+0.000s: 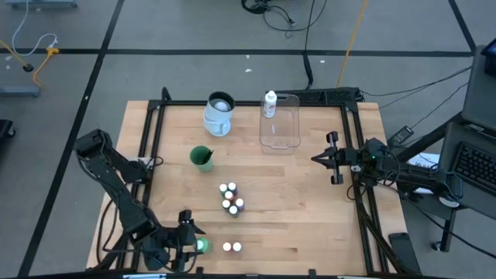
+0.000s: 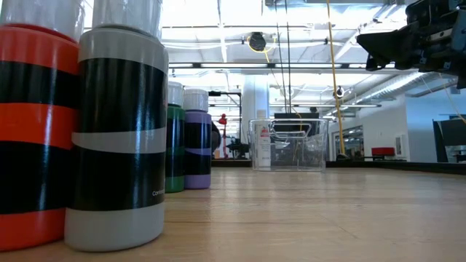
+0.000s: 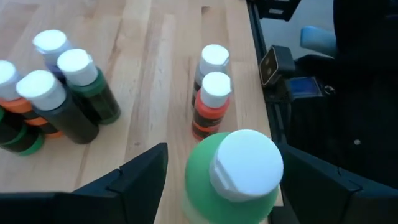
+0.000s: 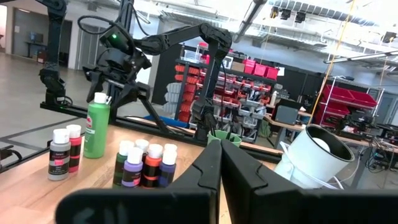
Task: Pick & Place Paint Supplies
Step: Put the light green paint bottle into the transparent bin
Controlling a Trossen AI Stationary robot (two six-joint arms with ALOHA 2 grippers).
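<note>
A: While we tagged this one, the left gripper sat at the near edge of the table, fingers spread wide on either side of the tall green bottle, not yet closed on it.

B: Agreed. In the left wrist view we saw both fingers flanking the bottle with gaps on each side, white cap up, bottle upright. No contact that we could confirm.

A: So the step was the pick of the green bottle, approach done, grasp pending. We judged the task early: the clear tray at the far side held only the tall white bottle.

B: Small bottles were all on the wood. We marked the cluster mid-table and the pair just beside the green bottle.

A: Right gripper?

B: It waited at the right edge, above the table, fingers pressed together, holding nothing. Right wrist view showed them meeting in front of the lens.

A: Next move, as we read it: close the left fingers squarely on the bottle body below the cap, lift straight up so the nearby pair stayed standing, then carry it to the tray.

B: We also noted the cluster of small bottles lay roughly along that route.
</note>
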